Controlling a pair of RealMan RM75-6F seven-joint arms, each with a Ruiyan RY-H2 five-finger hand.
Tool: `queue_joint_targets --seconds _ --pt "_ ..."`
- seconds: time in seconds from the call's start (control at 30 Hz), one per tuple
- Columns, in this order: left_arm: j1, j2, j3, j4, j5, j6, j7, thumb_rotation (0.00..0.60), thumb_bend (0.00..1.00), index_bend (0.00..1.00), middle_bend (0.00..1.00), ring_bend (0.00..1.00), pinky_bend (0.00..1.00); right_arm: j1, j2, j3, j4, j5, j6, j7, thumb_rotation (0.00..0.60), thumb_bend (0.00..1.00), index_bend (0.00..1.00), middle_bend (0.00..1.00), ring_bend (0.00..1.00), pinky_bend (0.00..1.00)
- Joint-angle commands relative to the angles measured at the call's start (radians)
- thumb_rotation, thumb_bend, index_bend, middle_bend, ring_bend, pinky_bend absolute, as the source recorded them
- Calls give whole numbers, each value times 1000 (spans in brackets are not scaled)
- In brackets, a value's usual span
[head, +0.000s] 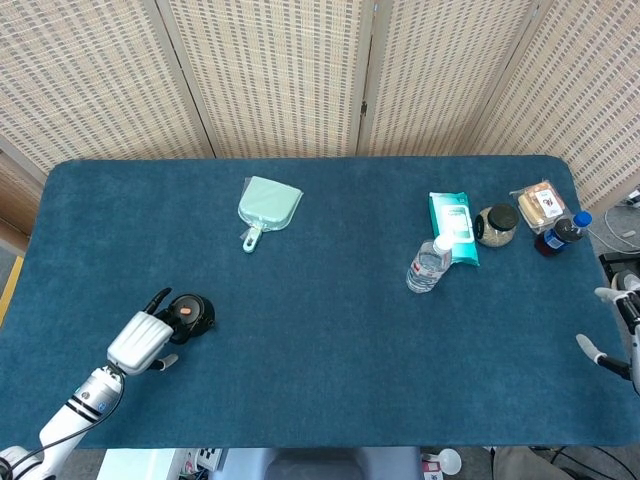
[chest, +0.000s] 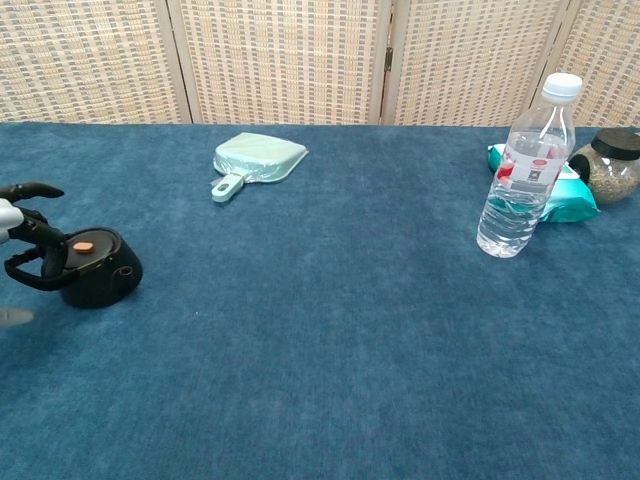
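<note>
A black teapot with an orange dot on top and a carry loop lies near the table's front left; the chest view shows this teapot (chest: 97, 268) at its left edge. My left hand (head: 140, 340) sits just in front and left of it with its fingers spread. In the chest view one dark finger (chest: 45, 235) reaches to the teapot's loop, and nothing is gripped. My right hand (head: 625, 312) hovers at the table's right edge, fingers apart and empty. Only the head view shows it.
A mint dustpan (head: 267, 207) lies at the back left of centre. A clear water bottle (head: 429, 264) stands right of centre, by a teal wipes pack (head: 453, 226), a dark-lidded jar (head: 496, 224), a wrapped snack (head: 541, 205) and a blue-capped bottle (head: 560, 235). Woven screens stand behind the table.
</note>
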Motion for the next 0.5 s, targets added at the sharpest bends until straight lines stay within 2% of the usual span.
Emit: queue_joint_targets --seconds 0.03,0.5 --pt "2 -1 2 -4 1 1 7 600 173 529 507 384 0 -3 -1 -2 2 -3 3 3 600 129 322 401 288 316" --pt "16 6 4 -51 -14 -1 60 600 173 530 539 425 0 -1 -1 2 10 3 -4 11 600 129 322 401 288 316"
